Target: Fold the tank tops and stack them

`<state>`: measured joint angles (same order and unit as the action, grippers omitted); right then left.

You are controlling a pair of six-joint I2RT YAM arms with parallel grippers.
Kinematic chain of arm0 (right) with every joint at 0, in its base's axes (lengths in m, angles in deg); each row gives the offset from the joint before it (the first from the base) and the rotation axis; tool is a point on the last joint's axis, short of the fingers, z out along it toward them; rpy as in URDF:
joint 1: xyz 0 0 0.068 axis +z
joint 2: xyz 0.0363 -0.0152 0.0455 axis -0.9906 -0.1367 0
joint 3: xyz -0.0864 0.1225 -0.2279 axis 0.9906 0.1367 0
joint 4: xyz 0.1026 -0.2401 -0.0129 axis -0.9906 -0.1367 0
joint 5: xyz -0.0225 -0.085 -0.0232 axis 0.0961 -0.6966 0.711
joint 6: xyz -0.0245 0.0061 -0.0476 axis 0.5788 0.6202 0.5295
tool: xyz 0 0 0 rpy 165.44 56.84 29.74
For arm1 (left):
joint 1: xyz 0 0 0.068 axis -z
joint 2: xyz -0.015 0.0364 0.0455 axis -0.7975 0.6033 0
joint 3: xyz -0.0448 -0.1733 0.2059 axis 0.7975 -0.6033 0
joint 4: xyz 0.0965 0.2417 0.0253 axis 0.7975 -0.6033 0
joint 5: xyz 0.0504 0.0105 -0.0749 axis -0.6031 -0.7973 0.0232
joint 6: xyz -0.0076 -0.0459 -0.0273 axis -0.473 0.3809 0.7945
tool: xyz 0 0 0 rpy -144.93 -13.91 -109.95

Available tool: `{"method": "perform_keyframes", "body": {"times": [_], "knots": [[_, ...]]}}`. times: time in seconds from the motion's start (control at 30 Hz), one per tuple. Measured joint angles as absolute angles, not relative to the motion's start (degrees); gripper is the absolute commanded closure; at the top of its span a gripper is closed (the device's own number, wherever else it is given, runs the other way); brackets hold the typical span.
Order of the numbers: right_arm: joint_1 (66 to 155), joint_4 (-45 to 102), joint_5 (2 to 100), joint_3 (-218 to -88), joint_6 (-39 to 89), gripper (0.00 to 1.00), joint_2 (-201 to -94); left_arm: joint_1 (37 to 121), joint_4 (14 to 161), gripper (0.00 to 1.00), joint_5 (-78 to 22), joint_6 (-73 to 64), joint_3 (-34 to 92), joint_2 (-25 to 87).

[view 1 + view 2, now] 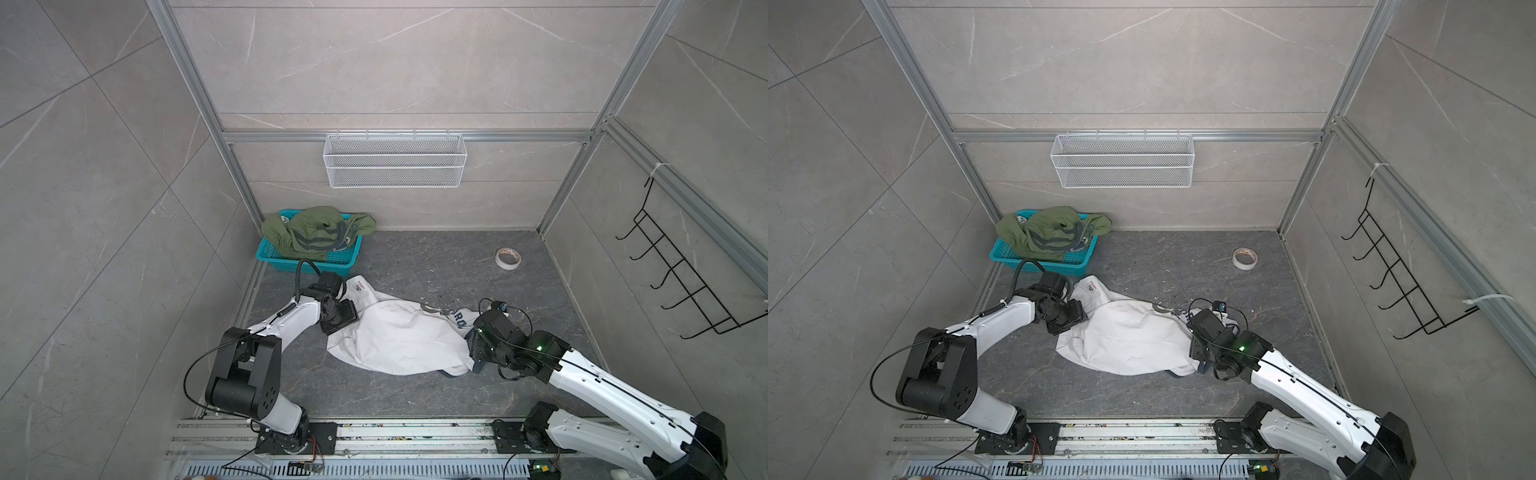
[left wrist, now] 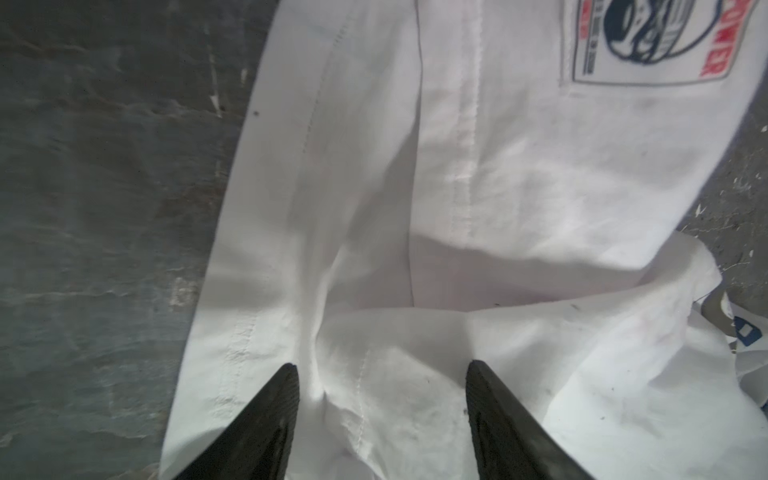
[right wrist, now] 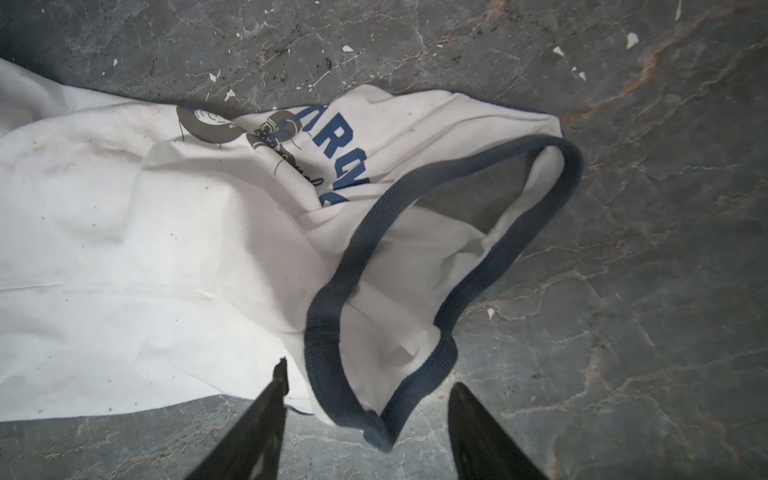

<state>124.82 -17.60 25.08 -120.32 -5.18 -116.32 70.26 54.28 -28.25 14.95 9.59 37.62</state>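
An olive green cloth tank top (image 1: 1050,235) is heaped in a teal slotted plastic basket (image 1: 1034,262) and spills over its rim. Just in front of the basket lies a rumpled white cloth tank top (image 1: 1129,343). The left gripper (image 1: 1080,319) is at its basket-side edge and the right gripper (image 1: 1198,358) at the end farthest from the basket. A pale tape roll (image 1: 1244,259) lies well to the right of the basket.

white tank top (image 1: 399,336): white, lightly speckled with dark spots; navy ribbed trim; blue letters and a grey-brown drawing on the chest
sewn patch (image 2: 648,37): white, grey border, navy round figure, red letters
olive tank top (image 1: 316,232): olive green, dark greyish bands
basket (image 1: 270,251): teal lattice
table (image 1: 415,395): dark grey, pale veins
tape roll (image 1: 508,258): cream
wire shelf (image 1: 395,162): white mesh
hook rack (image 1: 683,261): black
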Motion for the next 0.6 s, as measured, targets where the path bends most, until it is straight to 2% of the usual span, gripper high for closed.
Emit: {"method": "perform_keyframes", "body": {"times": [0.17, 0.3, 0.4, 0.6], "knots": [[122.8, -12.6, 28.4, -120.2, -4.3, 0.34, -120.0, 71.6, 55.8, 0.33, -28.3, 15.0, 9.2, 38.4], [117.6, -6.3, 35.6, -119.2, -3.9, 0.4, -123.9, 71.5, 56.8, 0.33, -28.7, 15.0, 7.7, 38.4], [114.4, -2.6, 40.8, -117.9, -3.9, 0.48, -126.3, 71.5, 56.9, 0.32, -29.4, 15.0, 6.6, 38.3], [113.6, -0.8, 45.9, -117.2, -3.2, 0.81, -126.3, 71.5, 58.1, 0.31, -29.8, 15.0, 3.9, 36.2]]}}
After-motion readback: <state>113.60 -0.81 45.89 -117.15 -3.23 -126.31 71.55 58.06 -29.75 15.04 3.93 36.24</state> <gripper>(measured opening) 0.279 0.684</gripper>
